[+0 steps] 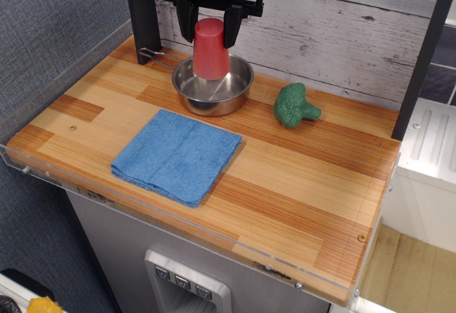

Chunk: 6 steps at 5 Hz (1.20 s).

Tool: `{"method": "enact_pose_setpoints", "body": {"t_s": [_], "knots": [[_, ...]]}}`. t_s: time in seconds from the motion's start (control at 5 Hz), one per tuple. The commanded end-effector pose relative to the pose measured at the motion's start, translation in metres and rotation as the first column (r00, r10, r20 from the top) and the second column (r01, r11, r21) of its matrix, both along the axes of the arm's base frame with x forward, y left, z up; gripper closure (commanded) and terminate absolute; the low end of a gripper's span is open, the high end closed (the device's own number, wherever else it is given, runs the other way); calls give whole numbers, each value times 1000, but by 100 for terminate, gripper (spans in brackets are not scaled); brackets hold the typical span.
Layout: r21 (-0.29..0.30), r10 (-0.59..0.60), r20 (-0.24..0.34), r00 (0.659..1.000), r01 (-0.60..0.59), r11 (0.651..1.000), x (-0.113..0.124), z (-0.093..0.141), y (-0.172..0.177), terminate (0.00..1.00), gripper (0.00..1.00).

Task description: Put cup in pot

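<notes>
The red cup (211,50) hangs upside down, narrow end up, held between the black fingers of my gripper (210,26). It is right above the shiny steel pot (235,93), over the pot's left-middle part, and its wide rim reaches down about level with the pot's opening. I cannot tell whether it touches the pot's bottom. The pot stands at the back of the wooden counter, its thin wire handle (158,55) pointing left. The gripper is shut on the cup.
A folded blue cloth (177,155) lies in front of the pot. A green broccoli toy (294,105) lies to the right of the pot. A black post (141,10) and a plank wall stand behind. A clear rail edges the counter (299,185).
</notes>
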<state>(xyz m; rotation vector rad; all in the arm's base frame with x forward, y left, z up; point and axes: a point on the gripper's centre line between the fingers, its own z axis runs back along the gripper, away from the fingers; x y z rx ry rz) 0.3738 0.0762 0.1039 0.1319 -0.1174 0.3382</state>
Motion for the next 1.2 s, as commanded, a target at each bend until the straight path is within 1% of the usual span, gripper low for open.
{"method": "enact_pose_setpoints", "body": {"t_s": [0.0,0.2,0.4,0.6,0.8,1.0], "knots": [[9,9,33,999,-9,1000,9,-9,7,0,100],[1,4,21,1000,-4,1000,13,-19,6,0,100],[-41,6,21,1000,-5,999,12,-20,8,0,0],[-53,6,8,1000,-6,999,13,-21,9,0,0],[-47,13,28,1000,-11,999,12,-20,9,0,0],[-50,14,36,999,-12,999,9,-7,7,0,0]]}}
